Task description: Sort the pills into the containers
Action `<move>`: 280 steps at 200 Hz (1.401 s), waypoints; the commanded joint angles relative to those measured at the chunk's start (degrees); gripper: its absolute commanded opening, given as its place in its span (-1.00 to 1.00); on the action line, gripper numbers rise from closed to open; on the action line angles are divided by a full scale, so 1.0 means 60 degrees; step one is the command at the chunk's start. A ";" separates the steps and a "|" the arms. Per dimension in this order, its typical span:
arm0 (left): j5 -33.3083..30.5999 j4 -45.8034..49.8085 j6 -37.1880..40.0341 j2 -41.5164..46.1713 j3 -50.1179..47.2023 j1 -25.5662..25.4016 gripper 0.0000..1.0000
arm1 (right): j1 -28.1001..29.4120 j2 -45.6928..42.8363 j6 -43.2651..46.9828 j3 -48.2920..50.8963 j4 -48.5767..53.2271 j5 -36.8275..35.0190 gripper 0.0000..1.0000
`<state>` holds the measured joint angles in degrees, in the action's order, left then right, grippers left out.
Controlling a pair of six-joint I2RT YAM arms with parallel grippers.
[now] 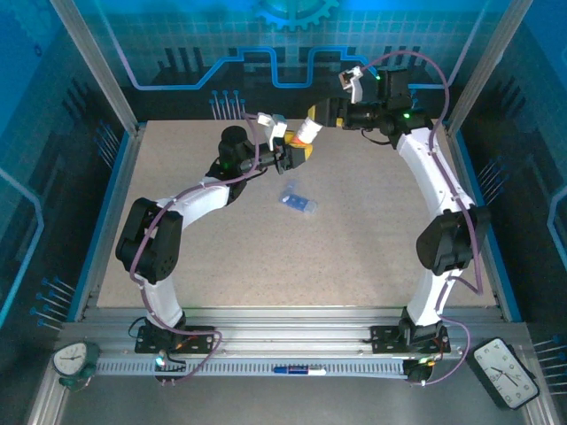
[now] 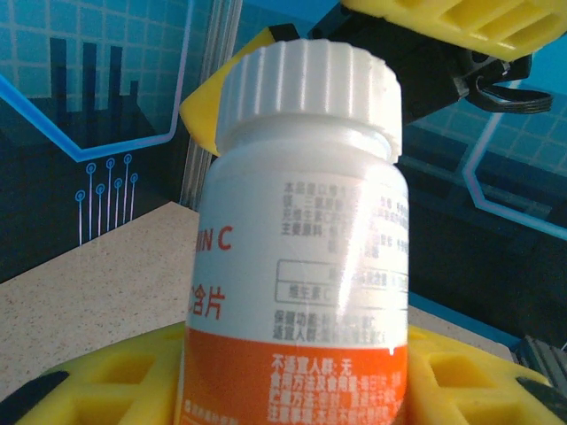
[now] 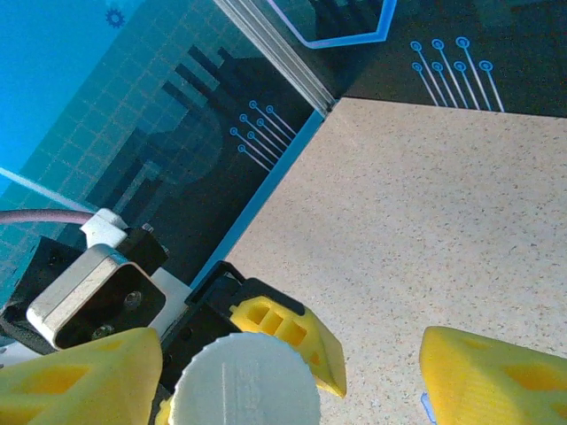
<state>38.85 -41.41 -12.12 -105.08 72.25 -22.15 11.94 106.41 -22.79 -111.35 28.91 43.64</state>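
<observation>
Front and centre in the left wrist view stands a white plastic pill bottle with an orange band across its lower label [image 2: 301, 266]. It is upright, and the left gripper [image 2: 297, 394] is clamped on it near the base, a yellow finger pressed to either side. Its ribbed white screw cap [image 2: 306, 93] is on, and the right gripper's yellow fingers [image 2: 461, 22] hang around it at the top of the frame.

Over to the right wrist view, looking down on the cap at bottom centre. The right gripper [image 3: 288, 376] straddles it with jaws parted. The finger at frame left is close to the rim and the one at frame right is clearly apart, so that looks like no grip yet.

The overhead view supplies the target. A small flat translucent blue rectangular pill box [image 1: 298, 202] lies on the speckled beige table [image 1: 354, 266] at frame centre, just below where the two grippers meet. Whether its compartments are open is too small to tell. That view is too coarse for the gap at the cap, which the right wrist view supplies.

By this reading the task is barely begun. With the cap on, the pills are presumably inside, so uncapping, tipping out and sorting all remain.
</observation>
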 commanded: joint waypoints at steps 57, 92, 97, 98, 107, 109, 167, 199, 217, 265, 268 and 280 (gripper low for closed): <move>0.0263 -0.0273 -0.0121 -0.0211 0.0444 -0.0068 -1.00 | 0.0211 0.0290 0.0052 -0.0251 0.0210 0.0744 0.13; 0.0277 -0.0253 -0.0105 -0.0250 0.0528 -0.0064 -1.00 | 0.0272 0.0298 0.0141 -0.0167 0.0408 0.0660 -0.06; 0.0277 -0.0248 -0.0105 -0.0250 0.0550 -0.0064 -1.00 | 0.0281 0.0283 0.0140 -0.0142 0.0440 0.0587 -0.10; 0.0285 -0.0247 -0.0105 -0.0253 0.0546 -0.0068 -1.00 | 0.0288 0.0276 0.0145 -0.0137 0.0441 0.0576 -0.11; 0.0278 -0.0255 -0.0105 -0.0256 0.0553 -0.0068 -1.00 | 0.0305 0.0246 0.0110 -0.0079 0.0456 0.0479 -0.14; 0.0270 -0.0253 -0.0112 -0.0256 0.0556 -0.0064 -1.00 | 0.0304 0.0240 0.0107 -0.0065 0.0456 0.0466 -0.15; 0.0096 -0.0100 0.0027 -0.0286 0.0752 -0.0074 -1.00 | 0.0892 -0.0124 -0.0907 0.0619 0.0859 -0.1403 -0.32; -0.0496 0.0587 0.0772 -0.0121 0.0828 -0.0191 -1.00 | 0.1496 -0.0409 -0.1768 0.0938 0.1320 -0.3179 -0.32; -0.0770 0.0653 0.0990 -0.0060 0.0734 -0.0226 -1.00 | 0.1636 -0.0586 -0.2457 0.1307 0.1101 -0.3663 -0.31; -0.0909 0.0699 0.1036 -0.0079 0.0662 -0.0222 -1.00 | 0.1717 -0.0605 -0.2610 0.1122 0.0935 -0.3687 -0.23; -0.0901 0.0688 0.1029 -0.0080 0.0667 -0.0219 -1.00 | 0.1725 -0.0565 -0.2577 0.1055 0.0990 -0.3651 -0.22; -0.0893 0.0683 0.1010 -0.0109 0.0680 -0.0229 -1.00 | 0.1716 -0.0465 -0.2510 0.0829 0.1093 -0.3529 -0.14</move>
<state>35.77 -33.21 -6.92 -107.00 73.47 -22.59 19.22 102.54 -37.63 -104.31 29.69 19.25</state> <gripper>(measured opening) 0.444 0.402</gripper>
